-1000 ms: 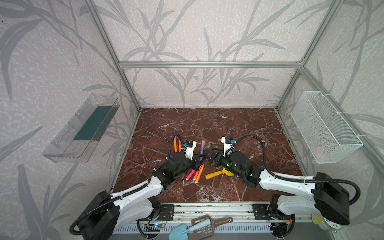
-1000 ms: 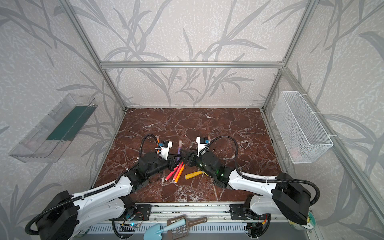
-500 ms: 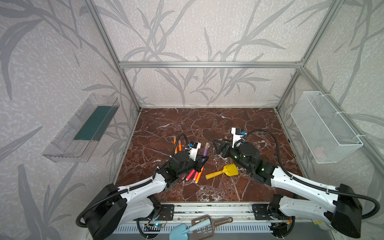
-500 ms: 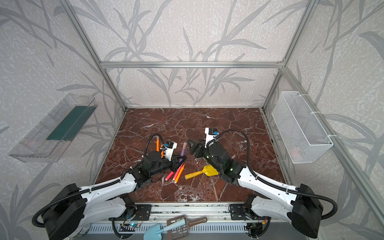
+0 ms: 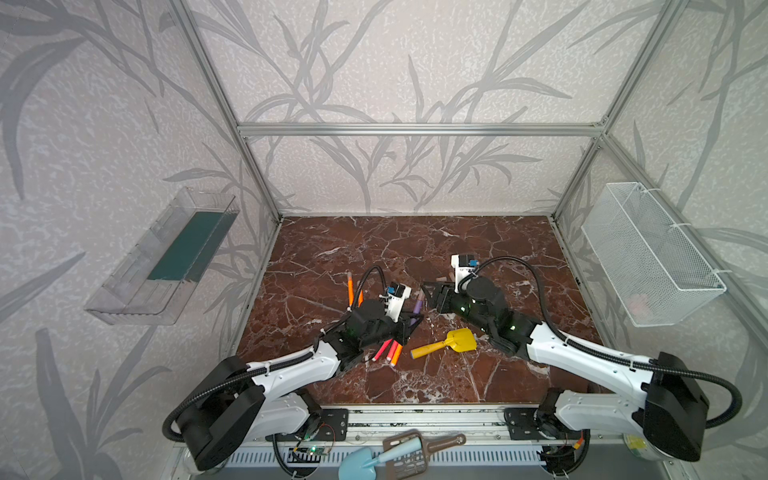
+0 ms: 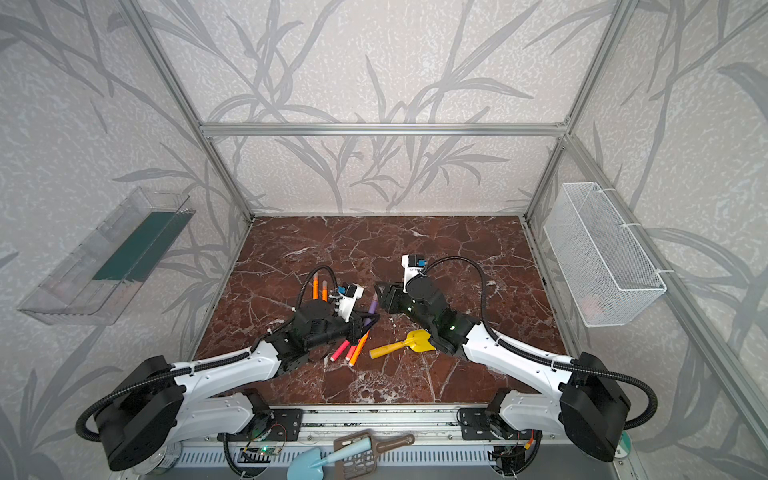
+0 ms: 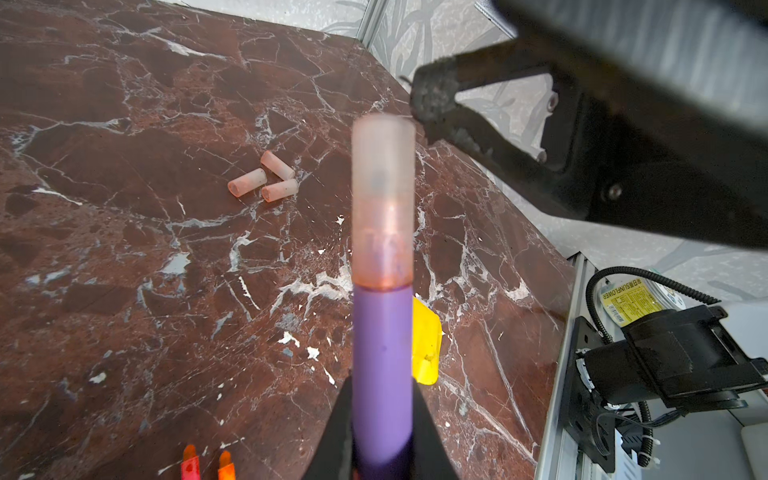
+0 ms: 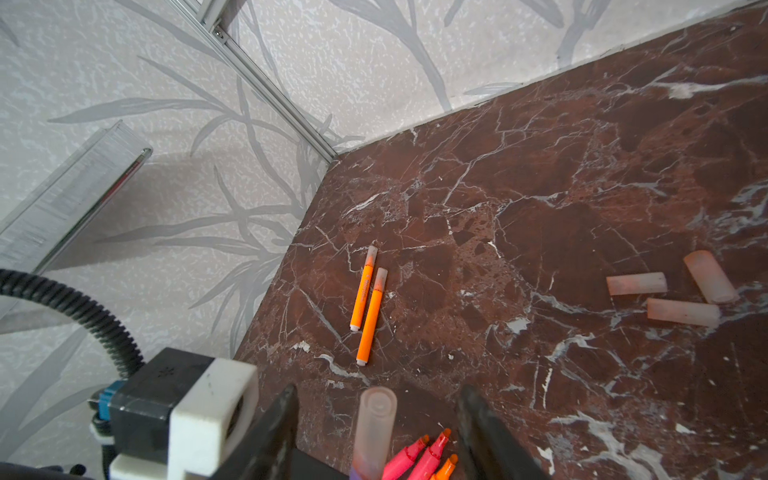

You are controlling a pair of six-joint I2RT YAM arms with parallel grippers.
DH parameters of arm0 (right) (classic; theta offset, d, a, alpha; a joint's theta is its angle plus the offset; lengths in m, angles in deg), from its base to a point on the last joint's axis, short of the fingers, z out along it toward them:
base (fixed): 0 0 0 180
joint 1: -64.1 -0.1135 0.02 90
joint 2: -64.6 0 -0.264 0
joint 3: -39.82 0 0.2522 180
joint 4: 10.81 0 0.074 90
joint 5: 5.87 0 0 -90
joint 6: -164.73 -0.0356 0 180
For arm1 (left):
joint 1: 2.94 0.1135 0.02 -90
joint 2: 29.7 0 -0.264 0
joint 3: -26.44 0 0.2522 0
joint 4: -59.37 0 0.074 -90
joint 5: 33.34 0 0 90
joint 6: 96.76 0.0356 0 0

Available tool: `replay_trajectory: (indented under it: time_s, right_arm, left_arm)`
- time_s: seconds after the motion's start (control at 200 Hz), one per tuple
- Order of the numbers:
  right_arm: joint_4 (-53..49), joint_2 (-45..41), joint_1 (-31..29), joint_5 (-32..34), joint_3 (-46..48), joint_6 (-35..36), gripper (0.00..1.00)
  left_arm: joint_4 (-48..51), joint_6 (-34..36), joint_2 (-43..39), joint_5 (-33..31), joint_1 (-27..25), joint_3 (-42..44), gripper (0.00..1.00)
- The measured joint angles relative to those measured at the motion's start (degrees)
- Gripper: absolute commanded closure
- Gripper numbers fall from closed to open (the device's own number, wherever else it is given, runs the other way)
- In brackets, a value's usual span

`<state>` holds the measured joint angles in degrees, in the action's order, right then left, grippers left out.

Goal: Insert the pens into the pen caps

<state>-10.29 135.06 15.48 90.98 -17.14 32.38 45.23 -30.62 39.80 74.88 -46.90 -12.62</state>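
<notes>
My left gripper (image 7: 381, 382) is shut on the purple pen (image 7: 382, 365), which points away from it and has a pale pen cap (image 7: 382, 187) on its tip. My right gripper (image 8: 379, 392) is open. Its jaws stand on either side of that cap (image 8: 376, 424), with a gap on each side. In both top views the two grippers (image 5: 411, 322) (image 5: 428, 291) meet mid-table at the purple pen (image 6: 372, 306). Three loose pen caps (image 8: 665, 291) lie together on the marble. Two capped orange pens (image 8: 368, 303) lie side by side. Three uncapped pens (image 8: 424, 457), two pinkish-red and one orange, lie under the left gripper.
A yellow toy shovel (image 5: 449, 343) lies just in front of the grippers. A white wire basket (image 5: 648, 257) hangs on the right wall and a clear tray (image 5: 166, 257) on the left wall. A blue scoop (image 5: 374, 457) lies outside the front rail.
The right arm has swung back from over the yellow shovel, bringing its jaws round the capped end of the purple pen. The left gripper has kept hold of the pen and shifted slightly right.
</notes>
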Motion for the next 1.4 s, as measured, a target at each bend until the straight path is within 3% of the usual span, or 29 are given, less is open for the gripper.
replay_trajectory:
  time_s: [0.33, 0.905, 1.199, 1.399]
  right_arm:
    - [0.4, 4.3, 0.2, -2.1, -1.9, -0.8, 0.54]
    - [0.4, 6.9, 0.4, -3.6, -3.3, -2.0, 1.00]
    - [3.2, 7.0, 1.1, -3.9, -2.7, -2.0, 1.00]
    - [11.2, 7.0, 1.2, -4.2, 0.4, -0.2, 1.00]
  left_arm:
    - [-0.2, 0.3, 0.9, 0.9, -0.2, -0.9, 1.00]
    - [-1.3, 0.4, 1.4, 0.8, -0.4, -0.9, 1.00]
    - [0.6, 0.4, 2.2, 0.5, 0.5, -3.4, 1.00]
    - [0.9, -0.1, 2.8, 8.0, 4.6, -4.6, 1.00]
